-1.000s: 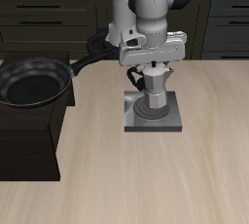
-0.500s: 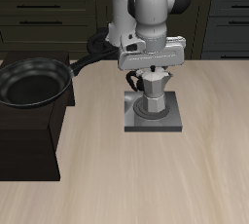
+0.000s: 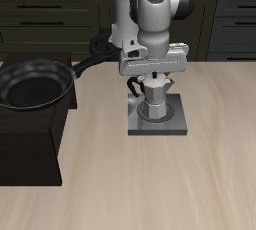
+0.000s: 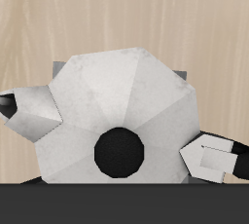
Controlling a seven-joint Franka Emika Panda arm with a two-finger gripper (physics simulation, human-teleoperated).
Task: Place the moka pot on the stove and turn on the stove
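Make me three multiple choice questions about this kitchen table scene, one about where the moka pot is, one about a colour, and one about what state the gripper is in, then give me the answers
1. Where is the moka pot?
A. On the stove
B. Inside the frying pan
C. Lying on the bare table

2. What colour is the frying pan?
A. Silver
B. Black
C. Red

3. What is the gripper doing?
A. Open, well away from the pot
B. At the top of the pot
C. Holding the pan's handle

Answers:
1. A: the exterior view shows the pot's base over the burner on the grey stove plate.
2. B: the pan on the dark cabinet block is black throughout.
3. B: the exterior view shows the gripper at the top of the pot; whether the fingers press it cannot be told.
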